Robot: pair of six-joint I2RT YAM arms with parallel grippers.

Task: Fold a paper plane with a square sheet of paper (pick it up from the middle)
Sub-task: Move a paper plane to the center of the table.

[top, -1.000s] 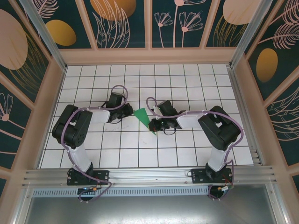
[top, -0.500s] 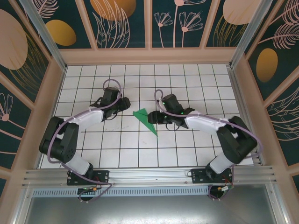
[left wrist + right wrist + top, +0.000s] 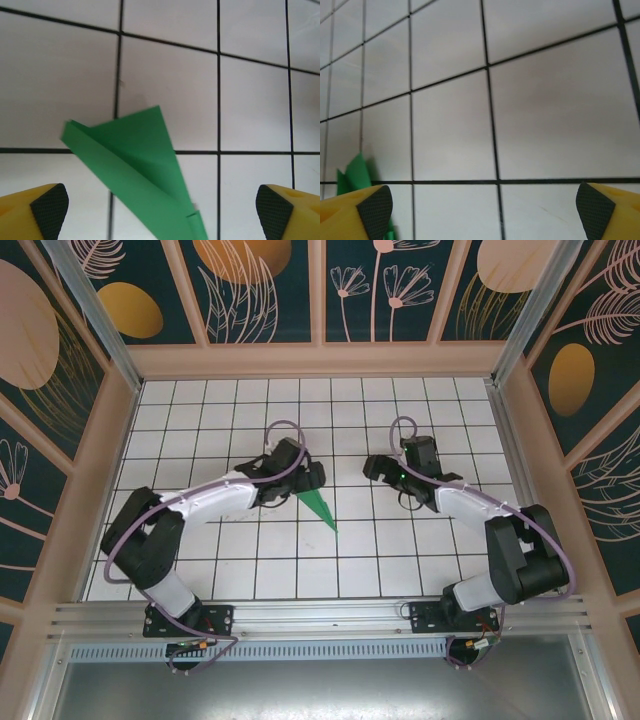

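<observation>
Overhead view of a white tiled tabletop with black grid lines (image 3: 200, 570), enclosed by wood-framed walls (image 3: 262, 290) printed with dark green and gold plant motifs. The paper plane (image 3: 320, 508), a narrow pointed dart of thin bright green paper, lies flat near the middle of the tabletop, a little toward the near edge. Its tip points to the near edge and slightly to the right, and its broad tail is partly covered by the left gripper (image 3: 308, 483). The left arm (image 3: 215, 498) reaches from its base at the near left corner diagonally to the centre. The right arm (image 3: 470, 502) reaches from the near right corner, and the right gripper (image 3: 372, 468) stands over bare tiles to the right of the plane, apart from it and slightly nearer the far edge. In the left wrist view the paper plane (image 3: 142, 165) rests across a black grid line, its wide end at upper left and its body narrowing toward the bottom of the picture, with a long crease running its length. The left gripper (image 3: 160, 207) is spread wide: its yellow fingers end in black textured pads (image 3: 49, 207) at the two lower corners, with the plane between them and touching neither. In the right wrist view the right gripper (image 3: 485, 210) is likewise spread wide, its pads (image 3: 376, 210) far apart with bare tiles between them and nothing gripped. A sliver of the paper plane (image 3: 355, 175) shows at lower left, beyond one pad.
</observation>
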